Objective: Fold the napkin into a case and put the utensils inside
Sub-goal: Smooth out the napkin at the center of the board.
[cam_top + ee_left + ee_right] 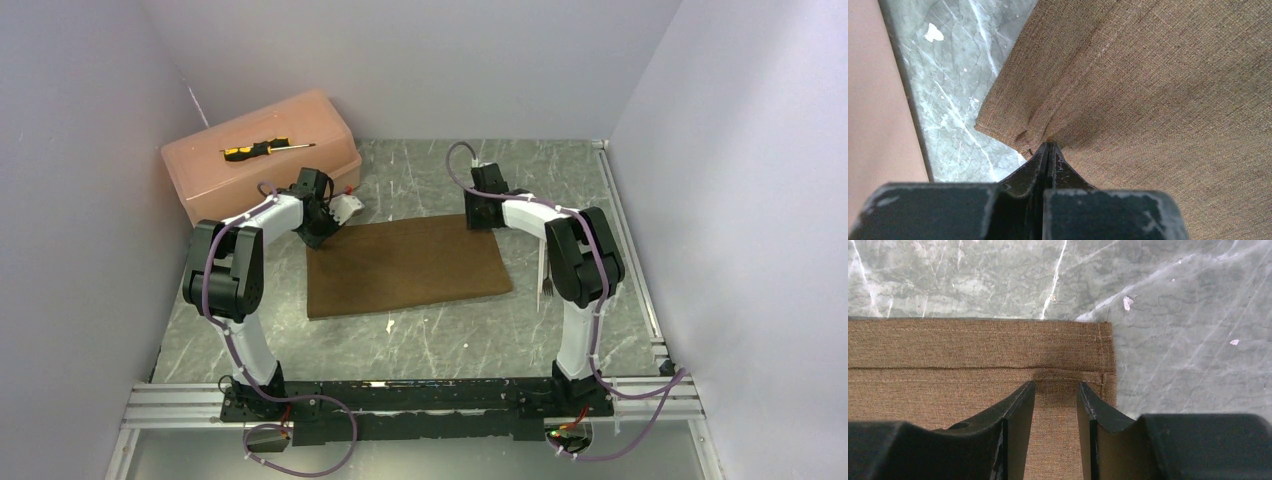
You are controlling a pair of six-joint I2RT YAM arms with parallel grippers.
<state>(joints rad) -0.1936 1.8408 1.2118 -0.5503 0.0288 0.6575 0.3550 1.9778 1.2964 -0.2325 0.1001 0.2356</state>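
The napkin (pixel 405 265) lies flat as a brown oblong in the middle of the marble-patterned table (pixel 450 340), about midway between the far edge and the near one, not yet a case. The left gripper (pixel 1048 146) is at the napkin's far left corner with its fingers pressed together, and the left wrist view shows cloth puckered into the tips, so it appears to be pinching the hem there. The right gripper (pixel 1055 390) sits over the far right corner with its fingers parted; the cloth lies flat and unwrinkled between them, so nothing is held on that side.

That mismatch is the main risk. If the left arm lifts or drags while the right corner is free, the napkin will likely skew or bunch into a diagonal fold instead of a straight one. The right fingers straddle the stitched hem very near the corner; closing there could catch only the hem's edge and slip off, or pinch nothing. The left pinch looks shallow too, close to the corner tip, so it may pull free under tension.

A fork (pixel 548 285) lies near the table's right edge, partly hidden under the right arm, just beside the napkin's right end; a sweeping elbow could knock it. The pink box (pixel 262 150) with the screwdriver (pixel 262 150) stands at the far left corner, close to the left wrist.
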